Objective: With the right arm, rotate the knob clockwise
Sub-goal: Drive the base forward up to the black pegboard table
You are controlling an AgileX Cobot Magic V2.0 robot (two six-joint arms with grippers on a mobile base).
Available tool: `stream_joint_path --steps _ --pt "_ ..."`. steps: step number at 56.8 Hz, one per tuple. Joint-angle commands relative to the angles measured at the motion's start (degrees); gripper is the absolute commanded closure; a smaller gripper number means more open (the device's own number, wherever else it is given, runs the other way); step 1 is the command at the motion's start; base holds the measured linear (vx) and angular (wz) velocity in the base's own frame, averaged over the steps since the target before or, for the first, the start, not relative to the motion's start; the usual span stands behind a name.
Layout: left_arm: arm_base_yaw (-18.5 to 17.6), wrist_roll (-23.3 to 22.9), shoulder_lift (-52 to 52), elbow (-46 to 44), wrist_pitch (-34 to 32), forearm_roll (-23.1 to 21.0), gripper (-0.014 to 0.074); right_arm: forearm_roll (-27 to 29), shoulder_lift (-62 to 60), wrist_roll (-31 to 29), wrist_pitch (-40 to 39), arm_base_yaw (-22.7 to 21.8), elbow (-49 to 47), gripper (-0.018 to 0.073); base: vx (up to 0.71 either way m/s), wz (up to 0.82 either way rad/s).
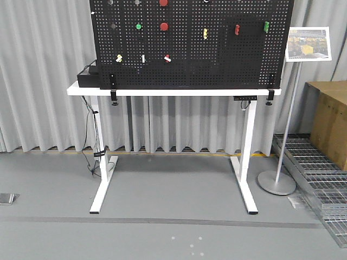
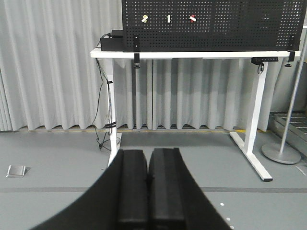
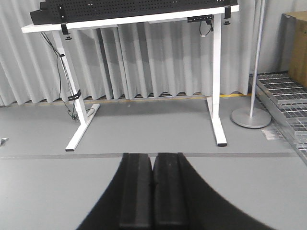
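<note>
Matt black perforated pegboard [image 1: 190, 49], smooth white table [image 1: 173, 92], grey cloth curtains [image 1: 43, 76].

Three distant views facing one table [image 1: 162, 92]

Pegboard [image 1: 190, 76] on table [image 1: 179, 92], box [image 1: 87, 79] at left end, sign stand [image 1: 287, 124] right, curtain [image 1: 43, 81] behind

Even, soft indoor light, faint shadows, sharp views, slight glare on floor [image 1: 179, 216]
</note>
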Motion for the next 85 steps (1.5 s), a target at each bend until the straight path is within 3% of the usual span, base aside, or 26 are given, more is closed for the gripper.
stream_joint_path --steps 1,85 --pt "-0.37 -0.27 -0.58 0.65 -4.89 -0.22 0.0603 -0.34 -0.75 -0.41 -4.72 -0.38 0.31 0.0568 0.00 0.00" --pt "-0.37 -0.27 -0.58 0.65 -4.89 -0.22 0.0603 -0.34 -0.75 -0.41 -4.72 -0.38 0.31 0.0568 0.05 0.00"
